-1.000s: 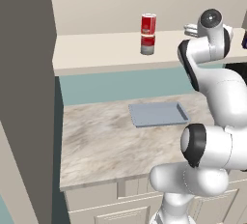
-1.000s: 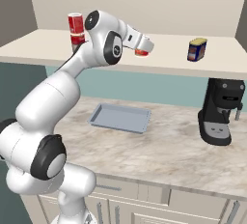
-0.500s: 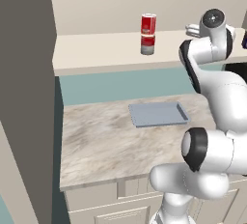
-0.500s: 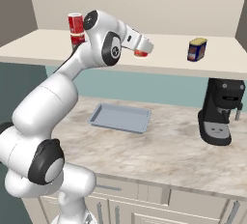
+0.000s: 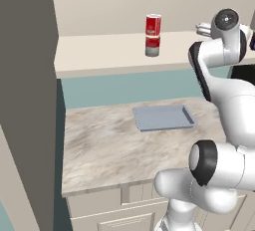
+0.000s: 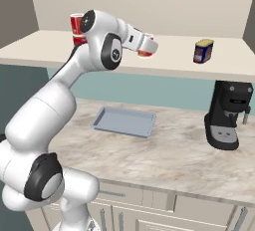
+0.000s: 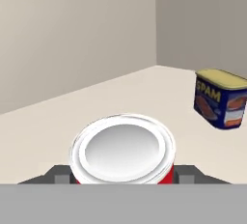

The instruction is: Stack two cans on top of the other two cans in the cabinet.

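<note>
Our end effector (image 6: 147, 46) pinches a red can (image 7: 123, 149) tight, right between its two fingers. We hold it over the cabinet (image 6: 169, 58) shelf, with the blue can (image 7: 221, 99) off to one side.

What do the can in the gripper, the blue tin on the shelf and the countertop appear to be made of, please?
Can in the gripper: likely metal; its lid is a shiny silver disc with a raised rim.
Blue tin: probably printed metal, glossy blue with a yellow top.
Countertop: looks like polished marble, grey veins on beige.
</note>
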